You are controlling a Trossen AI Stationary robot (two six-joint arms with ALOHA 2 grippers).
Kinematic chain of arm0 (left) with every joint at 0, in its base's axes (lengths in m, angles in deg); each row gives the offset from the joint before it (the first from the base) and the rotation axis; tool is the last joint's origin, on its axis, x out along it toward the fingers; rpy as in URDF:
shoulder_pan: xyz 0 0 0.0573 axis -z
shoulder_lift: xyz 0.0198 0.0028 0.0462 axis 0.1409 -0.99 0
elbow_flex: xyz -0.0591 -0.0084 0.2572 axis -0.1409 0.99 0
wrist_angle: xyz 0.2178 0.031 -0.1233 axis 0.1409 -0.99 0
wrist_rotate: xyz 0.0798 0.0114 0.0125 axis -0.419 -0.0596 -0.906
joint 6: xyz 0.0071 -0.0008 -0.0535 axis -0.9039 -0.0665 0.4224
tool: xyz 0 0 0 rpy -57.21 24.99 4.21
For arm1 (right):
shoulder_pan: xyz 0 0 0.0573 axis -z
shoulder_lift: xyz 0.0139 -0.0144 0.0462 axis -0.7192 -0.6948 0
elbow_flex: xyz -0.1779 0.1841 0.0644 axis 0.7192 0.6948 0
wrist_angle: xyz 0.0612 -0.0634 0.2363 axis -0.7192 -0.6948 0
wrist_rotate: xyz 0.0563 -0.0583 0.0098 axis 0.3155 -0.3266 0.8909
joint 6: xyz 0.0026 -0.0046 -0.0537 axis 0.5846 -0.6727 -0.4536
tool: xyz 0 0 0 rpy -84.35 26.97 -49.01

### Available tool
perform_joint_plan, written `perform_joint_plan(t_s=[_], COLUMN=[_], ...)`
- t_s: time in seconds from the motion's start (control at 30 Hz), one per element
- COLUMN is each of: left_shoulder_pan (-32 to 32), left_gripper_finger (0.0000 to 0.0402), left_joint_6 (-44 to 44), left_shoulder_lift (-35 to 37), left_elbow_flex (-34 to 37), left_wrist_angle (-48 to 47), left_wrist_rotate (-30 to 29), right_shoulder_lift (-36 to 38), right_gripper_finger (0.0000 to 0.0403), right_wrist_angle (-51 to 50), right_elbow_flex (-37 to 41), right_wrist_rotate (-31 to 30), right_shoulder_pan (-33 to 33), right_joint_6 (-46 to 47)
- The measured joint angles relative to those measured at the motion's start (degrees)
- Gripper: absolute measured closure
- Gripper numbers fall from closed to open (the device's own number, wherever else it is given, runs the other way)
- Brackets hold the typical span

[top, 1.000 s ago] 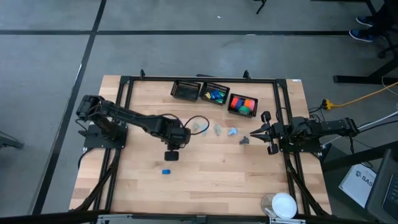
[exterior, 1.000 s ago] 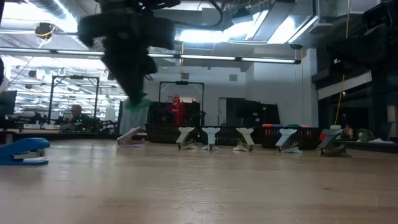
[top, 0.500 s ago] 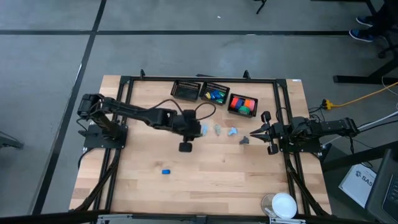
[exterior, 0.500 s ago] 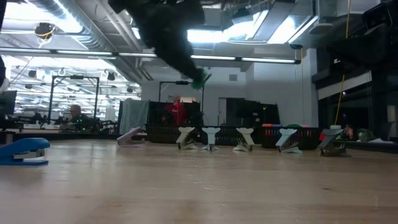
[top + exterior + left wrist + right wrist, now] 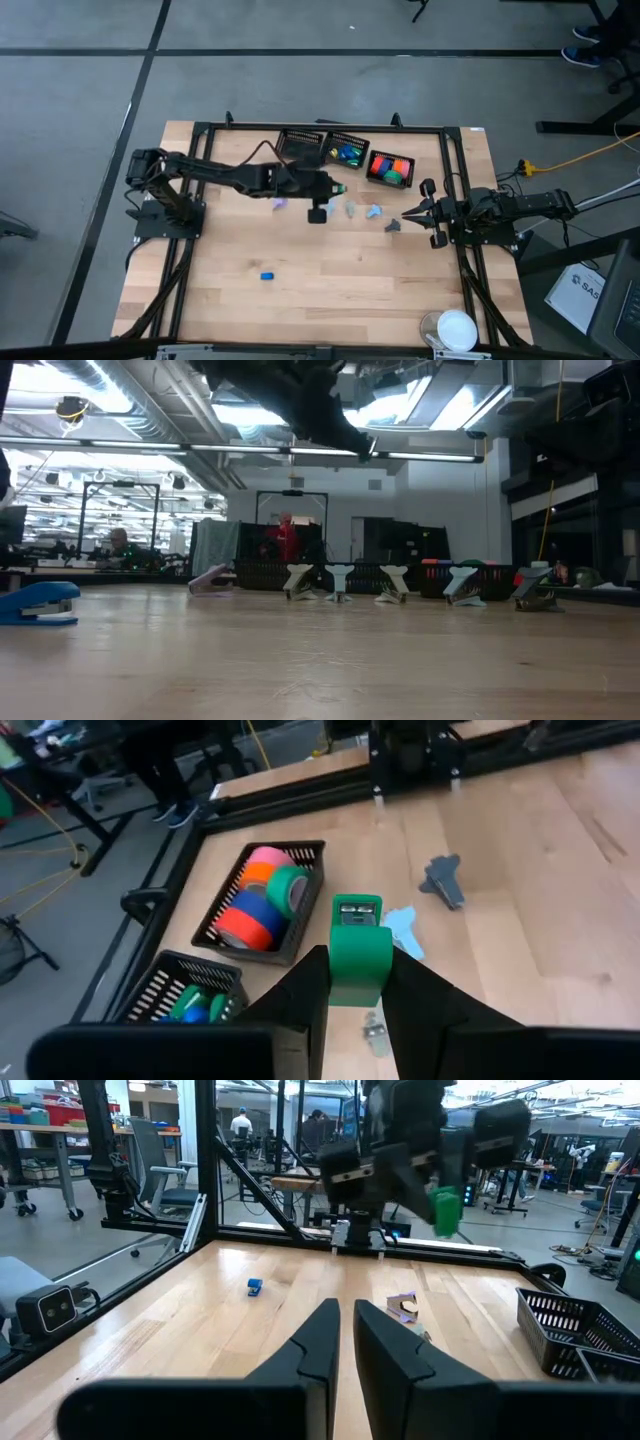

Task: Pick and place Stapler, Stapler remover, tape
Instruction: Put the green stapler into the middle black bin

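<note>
One green stapler [image 5: 358,952] — left gripper [image 5: 352,982] pinching.

Green stapler [image 5: 358,952], blue stapler [image 5: 267,275], black baskets [image 5: 300,146], pale wooden table [image 5: 340,270]

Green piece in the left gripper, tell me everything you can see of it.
The green piece is small, blocky and plastic-looking, with a grey, metal-looking inset in its upper face. It hangs in the air above the table, clamped on two opposite sides between the fingers of the left gripper. Nothing else touches it.
</note>
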Motion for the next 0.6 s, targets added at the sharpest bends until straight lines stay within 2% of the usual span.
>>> perform_joint_plan(t_s=[0.3,0.6], left_shoulder_pan=[-3.8,-6.5], left_gripper_finger=[0.0330,0.0329], left_joint_6=[1.4,1.5], left_shoulder_lift=[-0.9,-6.2], left_elbow_flex=[0.0,0.0], left_wrist_angle=[4.1,11.5], left_wrist_rotate=[0.6,3.0], right_shoulder_lift=[0.0,0.0], right_gripper_finger=[0.0363,0.0363], right_wrist_angle=[0.0,0.0], right_elbow_flex=[0.0,0.0], right_wrist_rotate=[0.0,0.0], right_shoulder_pan=[0.0,0.0], right_joint_6=[0.0,0.0])
